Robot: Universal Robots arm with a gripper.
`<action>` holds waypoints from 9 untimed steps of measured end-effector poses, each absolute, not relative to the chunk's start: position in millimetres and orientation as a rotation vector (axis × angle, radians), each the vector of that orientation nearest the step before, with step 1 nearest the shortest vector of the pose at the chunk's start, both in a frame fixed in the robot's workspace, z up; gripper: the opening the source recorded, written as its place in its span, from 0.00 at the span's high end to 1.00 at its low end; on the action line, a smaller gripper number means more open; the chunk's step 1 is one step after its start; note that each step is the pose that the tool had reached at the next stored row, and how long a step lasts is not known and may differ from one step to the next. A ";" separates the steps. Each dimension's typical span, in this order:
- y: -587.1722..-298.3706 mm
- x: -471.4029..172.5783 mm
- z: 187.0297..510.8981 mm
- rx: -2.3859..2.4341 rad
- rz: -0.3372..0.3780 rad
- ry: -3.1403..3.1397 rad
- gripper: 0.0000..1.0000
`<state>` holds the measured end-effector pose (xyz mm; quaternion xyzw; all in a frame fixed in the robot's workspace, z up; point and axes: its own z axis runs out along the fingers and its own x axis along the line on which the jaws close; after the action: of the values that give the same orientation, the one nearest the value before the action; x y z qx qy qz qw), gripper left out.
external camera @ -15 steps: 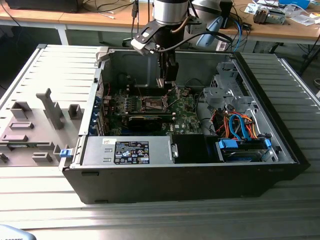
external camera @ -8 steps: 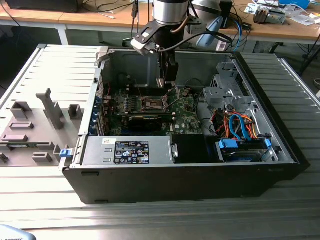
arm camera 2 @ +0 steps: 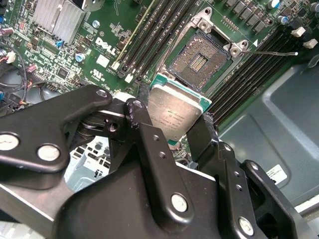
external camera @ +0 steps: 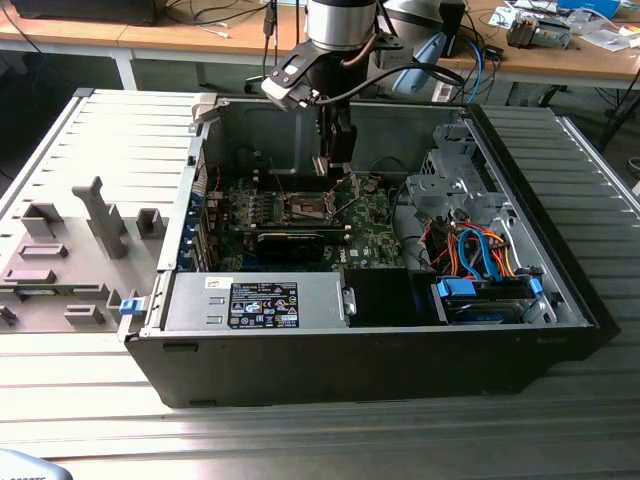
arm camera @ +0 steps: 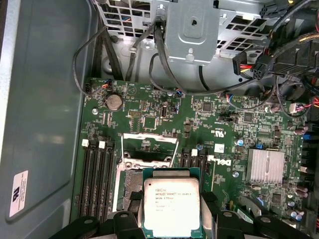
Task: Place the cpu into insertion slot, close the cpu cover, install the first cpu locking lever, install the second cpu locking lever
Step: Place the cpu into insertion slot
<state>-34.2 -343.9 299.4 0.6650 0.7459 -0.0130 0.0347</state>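
In both wrist views my gripper (arm camera 2: 172, 118) (arm camera: 172, 215) is shut on the cpu (arm camera 2: 175, 115) (arm camera: 172, 205), a square chip with a silvery top held by two opposite edges. The chip hangs above the green motherboard (arm camera: 229, 129), partly over the insertion slot (arm camera 2: 199, 59) (arm camera: 127, 191), which lies open with its contact field bare. The cpu cover (arm camera: 149, 137) stands swung up at the slot's far side. A thin metal locking lever (arm camera 2: 274, 52) sticks out free beside the slot. In the exterior view the gripper (external camera: 335, 168) reaches down into the open computer case over the slot (external camera: 308, 208).
Black memory slots (arm camera: 94, 174) flank the socket. A finned heat sink (arm camera: 266, 164) sits on the board. The case's grey wall (arm camera: 45, 99) and a metal drive cage (arm camera: 192, 30) with cable bundles (external camera: 475, 250) hem the board in. A power supply (external camera: 260, 300) fills the left part of the case's front.
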 end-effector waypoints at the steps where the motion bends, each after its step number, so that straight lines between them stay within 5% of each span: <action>1: -343.9 -34.2 299.4 2.045 -0.040 2.292 0.45; 9: -343.9 -34.2 299.0 2.053 -0.040 2.286 0.45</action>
<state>-34.2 -343.9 299.0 0.6677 0.7435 -0.0131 0.0347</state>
